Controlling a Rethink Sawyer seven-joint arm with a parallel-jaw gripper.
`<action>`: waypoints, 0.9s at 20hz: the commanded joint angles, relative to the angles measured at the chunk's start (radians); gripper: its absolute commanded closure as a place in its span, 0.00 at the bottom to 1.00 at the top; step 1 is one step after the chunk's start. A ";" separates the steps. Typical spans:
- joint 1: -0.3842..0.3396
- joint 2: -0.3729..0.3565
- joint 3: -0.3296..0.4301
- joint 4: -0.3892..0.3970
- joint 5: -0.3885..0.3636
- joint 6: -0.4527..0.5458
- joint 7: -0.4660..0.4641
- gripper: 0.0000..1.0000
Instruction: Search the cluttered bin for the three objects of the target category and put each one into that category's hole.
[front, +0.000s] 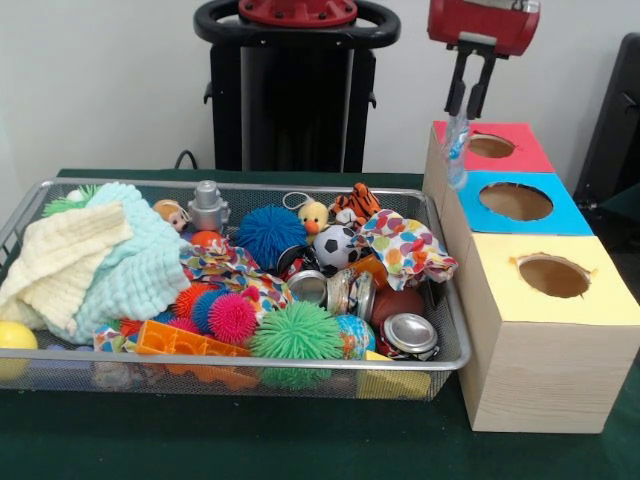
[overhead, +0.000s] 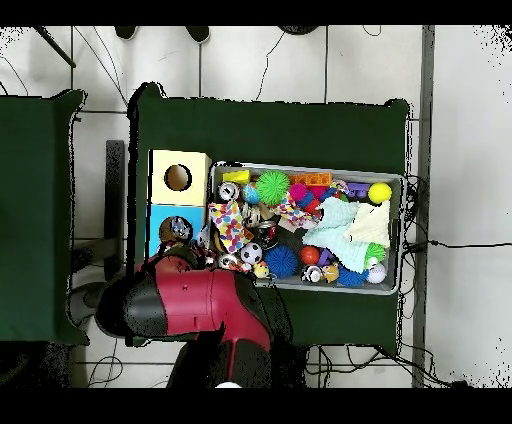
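Hanging by the blue box's edge, the tool (front: 468, 108) pinches a crushed clear bottle (front: 458, 150) between narrow fingers; cans (front: 408, 335) lie in the bin (front: 440, 262).

Table (front: 250, 440): dark green cloth top, w/ pedestal at far side in front view.

Items directly on it, front view:
- Bin (front: 440, 362): wide shallow silver wire-mesh basket, sat left and centre, long side toward near edge. Full of mixed toys and cloths.
- Wooden box row (front: 540, 370): stood just right of bin, running near to far, pale wood sides. Tops had one round hole each: yellow top (front: 600, 300) nearest, blue top (front: 560, 215) in middle, red top (front: 525, 150) farthest. Row looked to touch bin's right end; contact not certain.

Overhead view: green top showed bare above and below bin.
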 joint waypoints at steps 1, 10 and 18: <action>0.024 0.038 -0.017 -0.077 0.056 0.113 0.221 1.00; 0.067 0.094 -0.046 -0.113 0.083 0.098 0.229 1.00; 0.114 0.162 -0.069 -0.158 0.115 0.082 0.249 1.00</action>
